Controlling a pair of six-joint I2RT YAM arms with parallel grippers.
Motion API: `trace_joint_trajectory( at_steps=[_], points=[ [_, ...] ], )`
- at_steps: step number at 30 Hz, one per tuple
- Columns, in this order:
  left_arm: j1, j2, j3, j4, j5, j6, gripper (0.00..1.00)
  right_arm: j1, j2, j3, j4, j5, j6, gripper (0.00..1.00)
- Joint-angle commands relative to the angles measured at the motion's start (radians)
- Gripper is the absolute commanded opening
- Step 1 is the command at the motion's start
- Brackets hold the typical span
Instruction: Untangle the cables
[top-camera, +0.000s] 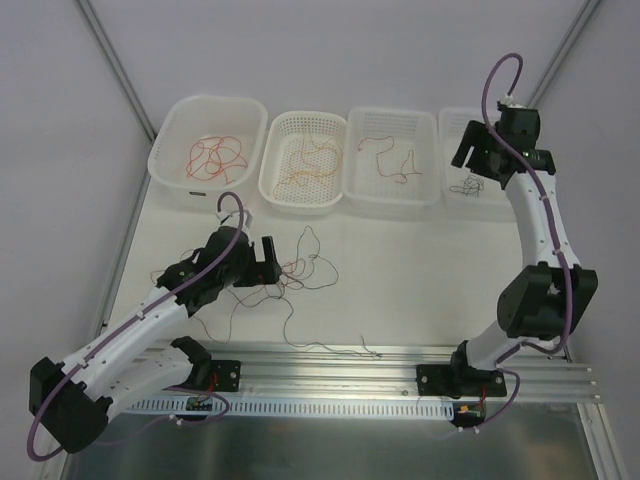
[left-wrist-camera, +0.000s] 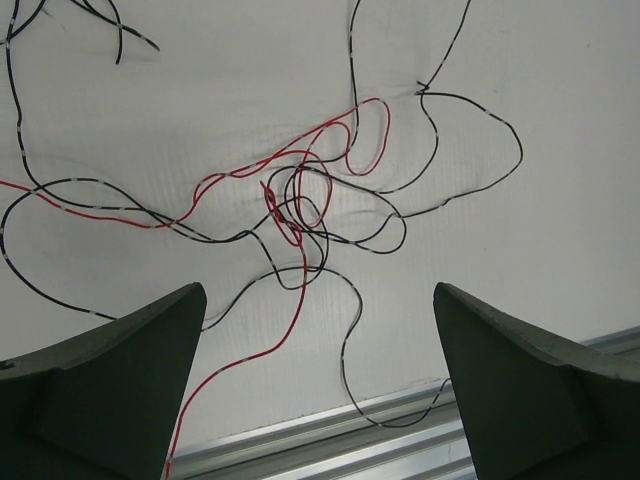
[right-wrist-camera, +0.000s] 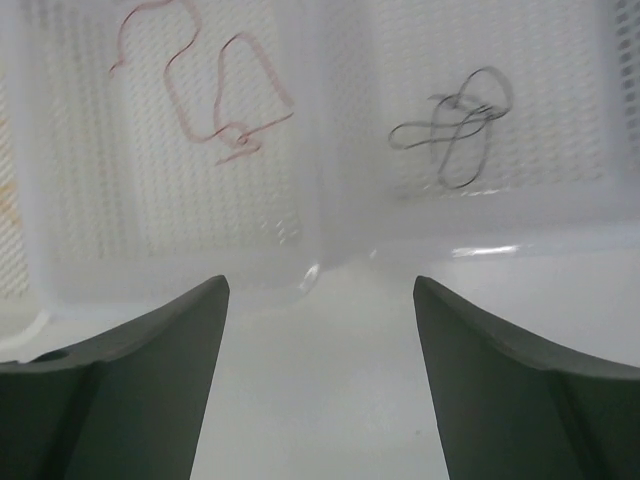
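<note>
A small tangle of thin red and black cables (top-camera: 296, 271) lies on the white table, with loose strands trailing toward the near rail. In the left wrist view the tangle (left-wrist-camera: 300, 205) lies just beyond my fingertips. My left gripper (top-camera: 268, 256) (left-wrist-camera: 318, 292) is open and empty, right beside the tangle's left side. My right gripper (top-camera: 466, 152) (right-wrist-camera: 320, 284) is open and empty, hovering at the front of the far-right baskets. A dark red cable (right-wrist-camera: 218, 100) and a black cable (right-wrist-camera: 455, 125) lie in separate baskets ahead of it.
Four white baskets stand in a row at the back: one with red cables (top-camera: 210, 150), one with an orange cable (top-camera: 305, 162), one with the dark red cable (top-camera: 392, 158), one with the black cable (top-camera: 472, 185). A metal rail (top-camera: 400, 365) runs along the near edge.
</note>
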Motion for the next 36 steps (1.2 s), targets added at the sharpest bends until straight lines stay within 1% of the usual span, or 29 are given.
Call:
trace_joint_trajectory(
  at_steps=[1,2,3,5,6,8,9,12,14,15,18,22,24,25,26,28,29,30,33,36],
  points=[
    [0.009,0.024,-0.011,-0.013,-0.044,0.01,0.99,0.096,-0.189,-0.128,0.021,-0.203,0.024,0.79],
    [0.009,0.033,-0.013,-0.015,-0.056,0.007,0.99,0.125,-0.211,-0.212,0.035,-0.229,0.028,0.79],
    [0.009,0.051,-0.013,-0.015,-0.059,0.002,0.99,0.195,-0.256,-0.251,0.042,-0.255,0.035,0.79],
    [0.01,0.073,-0.013,-0.015,-0.062,-0.007,0.99,0.272,-0.286,-0.33,0.082,-0.295,0.063,0.78],
    [0.009,0.095,-0.015,-0.015,-0.062,-0.012,0.99,0.349,-0.295,-0.392,0.096,-0.312,0.07,0.78],
    [0.01,0.129,-0.016,-0.015,-0.067,-0.022,0.99,0.429,-0.304,-0.446,0.136,-0.332,0.084,0.77],
    [0.009,0.143,-0.016,-0.013,-0.071,-0.025,0.98,0.502,-0.303,-0.488,0.15,-0.331,0.083,0.77],
    [0.009,0.186,-0.008,-0.013,-0.062,-0.033,0.96,0.611,-0.266,-0.538,0.217,-0.309,0.103,0.77],
    [0.009,0.211,-0.004,-0.013,-0.039,-0.035,0.95,0.65,-0.214,-0.573,0.287,-0.335,0.118,0.77],
    [0.01,0.215,-0.001,-0.013,-0.035,-0.036,0.94,0.685,-0.194,-0.581,0.306,-0.341,0.126,0.77],
    [0.009,0.231,-0.007,-0.013,-0.018,-0.045,0.93,0.739,-0.105,-0.593,0.377,-0.348,0.132,0.77],
    [0.009,0.254,-0.022,-0.011,-0.01,-0.055,0.92,0.776,0.021,-0.575,0.437,-0.36,0.161,0.76],
    [0.01,0.274,-0.024,-0.01,-0.009,-0.059,0.91,0.784,0.057,-0.566,0.457,-0.349,0.166,0.69],
    [0.009,0.281,-0.022,-0.008,-0.009,-0.058,0.9,0.784,0.082,-0.562,0.46,-0.346,0.169,0.65],
    [0.009,0.292,-0.024,-0.008,-0.009,-0.059,0.89,0.784,0.088,-0.561,0.46,-0.34,0.17,0.46],
    [0.009,0.304,-0.019,-0.007,-0.004,-0.062,0.88,0.784,0.061,-0.561,0.444,-0.317,0.16,0.25],
    [0.009,0.31,-0.016,-0.007,0.001,-0.061,0.88,0.784,0.039,-0.564,0.414,-0.305,0.143,0.05],
    [0.009,0.312,-0.013,-0.007,0.001,-0.061,0.87,0.782,0.012,-0.567,0.398,-0.264,0.132,0.01],
    [0.01,0.31,-0.007,-0.005,-0.009,-0.055,0.84,0.773,-0.125,-0.561,0.322,-0.181,0.088,0.01],
    [0.01,0.327,0.002,-0.002,-0.007,-0.05,0.8,0.762,-0.208,-0.54,0.242,-0.165,0.065,0.01]
  ],
)
